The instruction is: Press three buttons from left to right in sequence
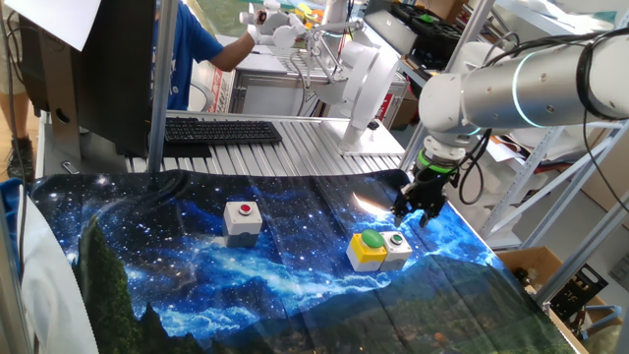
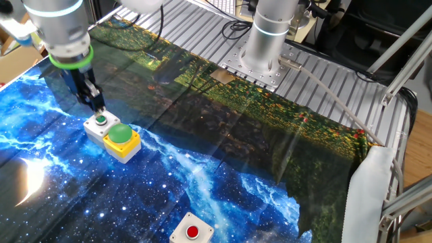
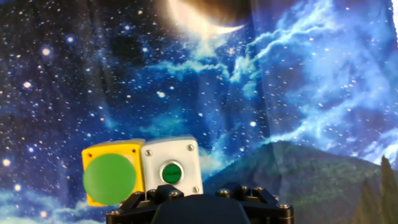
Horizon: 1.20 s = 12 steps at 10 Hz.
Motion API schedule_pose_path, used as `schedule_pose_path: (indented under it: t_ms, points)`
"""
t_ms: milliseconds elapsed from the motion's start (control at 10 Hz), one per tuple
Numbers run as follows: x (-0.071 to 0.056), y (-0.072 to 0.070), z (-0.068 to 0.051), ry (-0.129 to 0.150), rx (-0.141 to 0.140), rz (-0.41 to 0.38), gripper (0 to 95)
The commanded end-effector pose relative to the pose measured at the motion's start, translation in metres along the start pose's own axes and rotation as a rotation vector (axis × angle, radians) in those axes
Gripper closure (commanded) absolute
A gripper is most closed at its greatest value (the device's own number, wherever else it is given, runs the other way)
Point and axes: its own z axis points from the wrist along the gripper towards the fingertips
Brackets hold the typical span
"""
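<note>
Robot arm w/ hand (image 1: 418,205) hangs above the far right part of the desk (image 1: 295,157), just behind the small grey box w/ tiny green button (image 1: 397,249). In the other fixed view the hand (image 2: 96,104) has its tip right next to that box (image 2: 100,125), near its back edge; can't tell if touching. Fingertips seen apart, so hand is open. Hand view shows only the black hand body at the bottom edge.

Yellow box w/ large green dome (image 1: 369,248) sits touching the small grey box, side by side; same pair in hand view: yellow (image 3: 112,177) left, grey (image 3: 171,169) right. Grey box w/ red button (image 1: 242,218) stands well apart to the left, alone on the starry blue galaxy cloth (image 1: 197,275) that covers the desk.

Black keyboard (image 1: 221,130) lies on the ribbed metal desk behind the cloth. Person in blue shirt (image 1: 192,49) in background. No readable labels or writing on boxes or arm.
</note>
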Motion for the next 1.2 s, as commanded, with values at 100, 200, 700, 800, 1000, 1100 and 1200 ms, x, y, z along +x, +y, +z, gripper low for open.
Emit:
schedule_pose_path:
  t_ms: [100, 200, 700, 800, 1000, 1100, 1200]
  points:
    - [-0.001, 0.002, -0.001, 0.017, -0.005, -0.014, 57.0]
    - [0.0, 0.006, -0.002, 0.019, -0.006, -0.018, 76.0]
    - [0.003, 0.026, -0.004, 0.037, -0.015, -0.02, 95.0]
    - [0.003, 0.031, -0.001, 0.037, -0.013, -0.013, 95.0]
    - [0.0, 0.038, 0.005, 0.041, -0.023, -0.013, 95.0]
    - [0.0, 0.039, 0.006, 0.04, -0.023, -0.014, 95.0]
    - [0.0, 0.039, 0.006, 0.04, -0.023, -0.014, 95.0]
